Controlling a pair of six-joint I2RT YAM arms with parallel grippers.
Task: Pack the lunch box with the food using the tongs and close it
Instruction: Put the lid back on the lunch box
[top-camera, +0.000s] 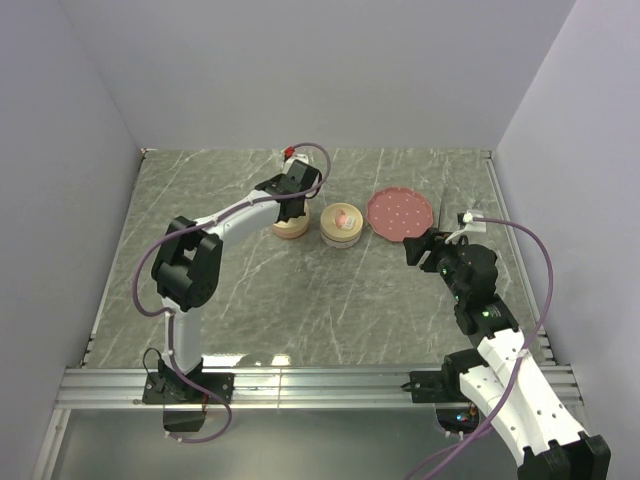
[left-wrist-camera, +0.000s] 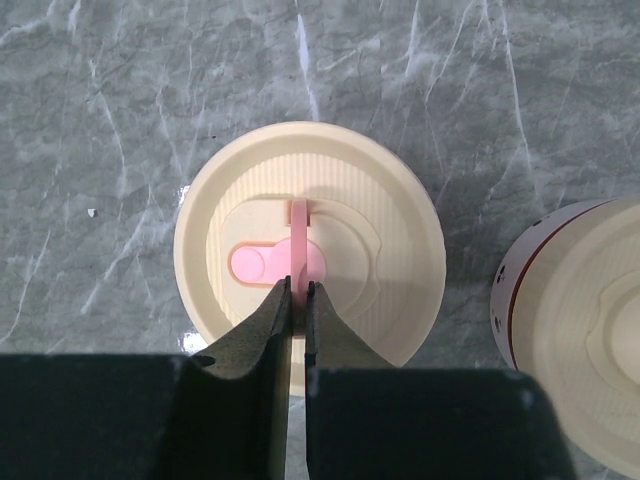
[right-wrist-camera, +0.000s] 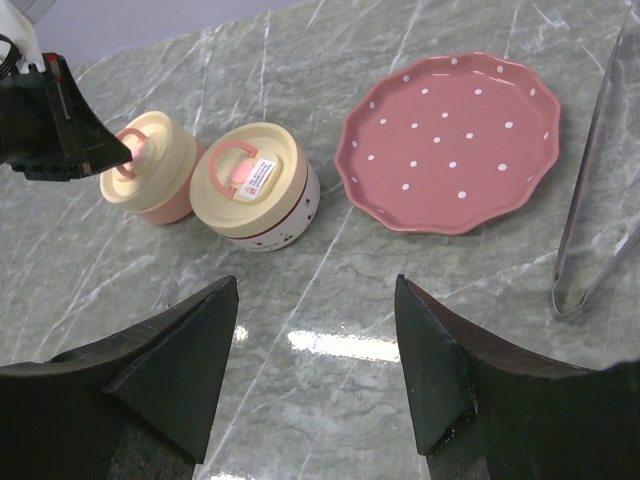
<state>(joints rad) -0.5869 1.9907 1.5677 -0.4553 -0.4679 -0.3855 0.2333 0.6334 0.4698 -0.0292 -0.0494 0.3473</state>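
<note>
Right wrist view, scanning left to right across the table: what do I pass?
left gripper, shut on the pink lid handle → pink-based lidded container → white-based lidded container → pink dotted plate → tongs

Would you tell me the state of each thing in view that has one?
left container: lid on, pink handle pinched
right container: lid on, untouched
left tool: shut on the pink handle
right tool: open, holding nothing
plate: no food on it
tongs: lying flat beside the plate, not held
</note>
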